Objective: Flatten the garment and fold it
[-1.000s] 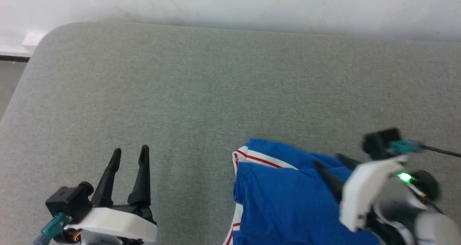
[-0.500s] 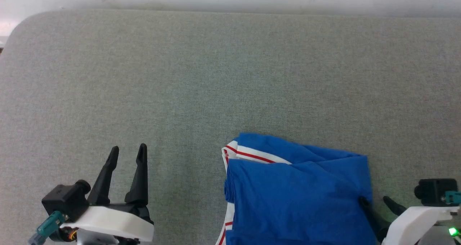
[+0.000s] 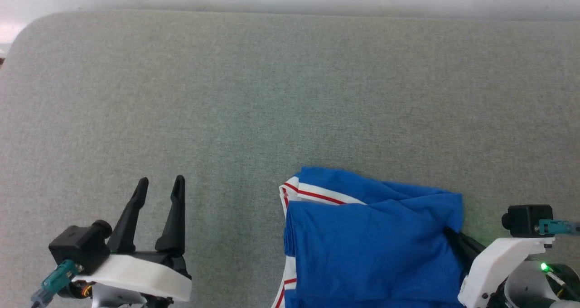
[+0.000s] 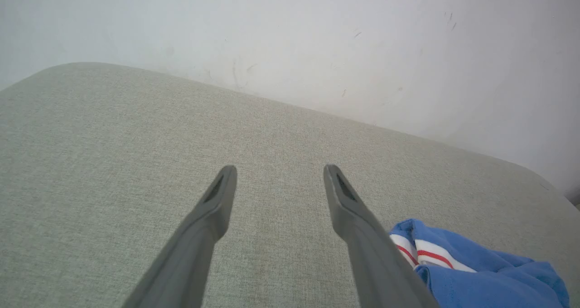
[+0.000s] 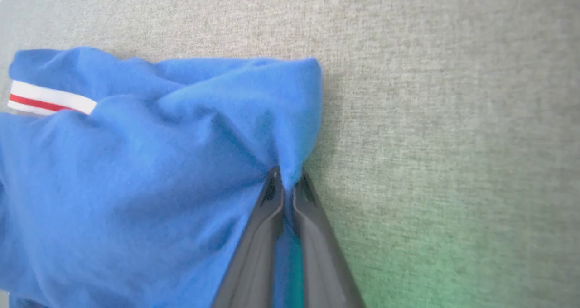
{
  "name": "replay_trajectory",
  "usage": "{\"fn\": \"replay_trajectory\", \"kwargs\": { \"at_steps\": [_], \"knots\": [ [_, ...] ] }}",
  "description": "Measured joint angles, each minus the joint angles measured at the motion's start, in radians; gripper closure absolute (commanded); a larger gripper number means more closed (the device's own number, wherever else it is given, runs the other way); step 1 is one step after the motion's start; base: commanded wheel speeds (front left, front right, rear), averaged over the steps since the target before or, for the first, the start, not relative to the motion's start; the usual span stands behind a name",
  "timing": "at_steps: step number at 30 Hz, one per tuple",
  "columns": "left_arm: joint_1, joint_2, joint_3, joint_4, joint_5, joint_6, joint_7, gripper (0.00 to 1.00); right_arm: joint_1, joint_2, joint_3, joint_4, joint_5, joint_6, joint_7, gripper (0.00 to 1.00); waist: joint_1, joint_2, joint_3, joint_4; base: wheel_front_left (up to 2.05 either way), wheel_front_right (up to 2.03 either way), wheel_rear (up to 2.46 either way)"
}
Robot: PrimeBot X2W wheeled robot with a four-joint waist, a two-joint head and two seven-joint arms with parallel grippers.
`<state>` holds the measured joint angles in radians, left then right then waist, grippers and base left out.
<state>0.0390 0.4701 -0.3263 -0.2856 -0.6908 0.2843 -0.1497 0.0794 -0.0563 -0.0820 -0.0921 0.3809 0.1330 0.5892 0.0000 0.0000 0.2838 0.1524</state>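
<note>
Right wrist view, closest in: right gripper (image 5: 285,177) has its 2 dark fingers pressed together on a fold of blue cloth at the right-hand edge of the shirt (image 5: 136,163). A strip of blue shows between the fingers, and the cloth puckers toward the pinch.

From those jaws the shirt lies wholly to the robot's left. It is a folded bundle, fairly flat.

Head view: bundle sits at the near right of the grey padded top (image 3: 272,95). Its near part is cut off by the lower edge of the view, so I cannot tell its long axis. Red-and-white trim (image 3: 317,194) runs along the bundle's far left corner.

Left gripper (image 3: 159,185): jaws spread wide, holding nothing, over bare padding, well apart from that trim.

Judgement: spreading likely needs a 2nd hold, and the trim side is the one nearer the left arm.

Beyond, bare padding runs to a white wall (image 4: 317,36).
</note>
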Motion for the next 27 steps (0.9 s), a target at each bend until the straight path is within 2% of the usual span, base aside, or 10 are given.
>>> {"fn": "replay_trajectory", "kwargs": {
  "at_steps": [7,11,17,27],
  "knots": [
    [0.002,-0.001,-0.01,-0.019,0.006,0.008,0.001,0.0,-0.049,0.01,-0.067,-0.12,-0.058,0.0,0.064,1.0,0.0,0.0,-0.021,-0.046,0.0,0.0,0.0],
    [-0.001,0.003,-0.004,-0.027,0.006,0.008,0.001,0.0,-0.133,-0.021,-0.123,-0.185,-0.109,0.0,0.126,1.0,0.0,0.0,-0.02,-0.087,0.0,0.0,0.0],
    [-0.045,0.023,0.004,-0.047,0.022,0.008,0.01,0.0,-0.276,-0.14,-0.18,-0.179,-0.149,-0.001,0.185,1.0,0.0001,0.0,0.026,-0.135,0.0,0.0,0.0],
    [-0.199,0.059,0.031,-0.097,0.089,0.007,0.007,0.0,-0.448,-0.382,-0.271,-0.061,-0.226,-0.001,0.181,1.0,0.0003,0.0,0.177,-0.168,0.0,0.0,0.0]
  ]
}}
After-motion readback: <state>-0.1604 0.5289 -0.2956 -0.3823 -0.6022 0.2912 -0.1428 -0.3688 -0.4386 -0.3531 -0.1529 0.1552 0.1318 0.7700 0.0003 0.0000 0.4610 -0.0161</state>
